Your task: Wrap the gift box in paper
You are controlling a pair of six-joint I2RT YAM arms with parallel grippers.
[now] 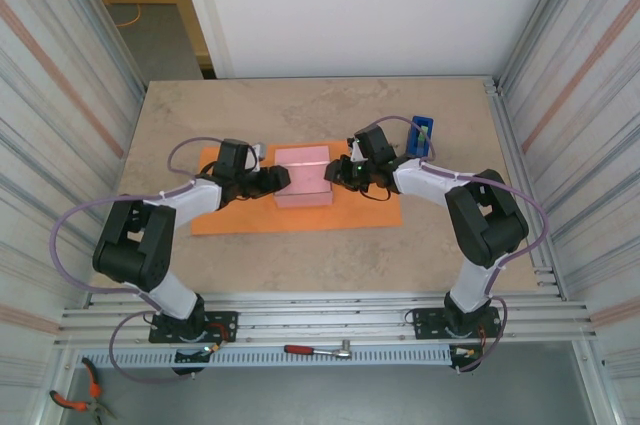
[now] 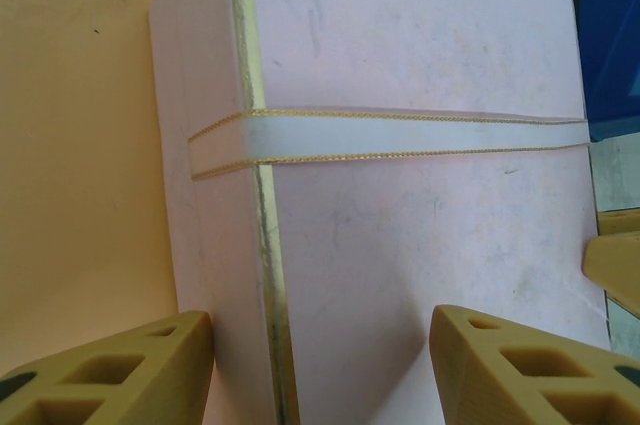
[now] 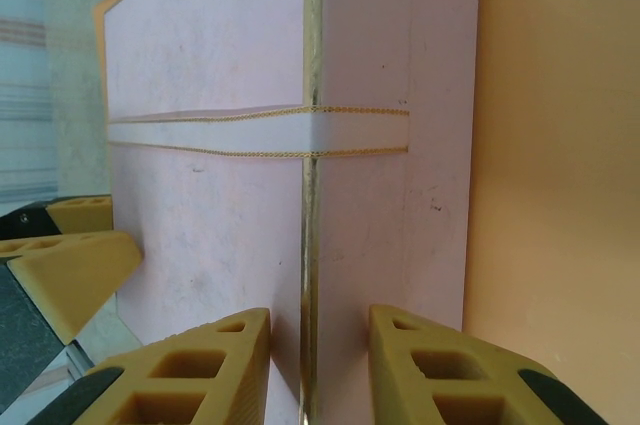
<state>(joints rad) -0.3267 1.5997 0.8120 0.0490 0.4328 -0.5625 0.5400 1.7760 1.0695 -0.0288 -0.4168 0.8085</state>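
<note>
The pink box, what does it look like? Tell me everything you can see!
The gift box is pale pink, flat and squarish, looking like cardboard, with gold trim along its edges and a white gold-edged ribbon band across its top and down the sides. It lies flat on the orange paper. The left gripper and right gripper sit at opposite ends, fingers straddling its top edges; contact isn't clear.
</note>
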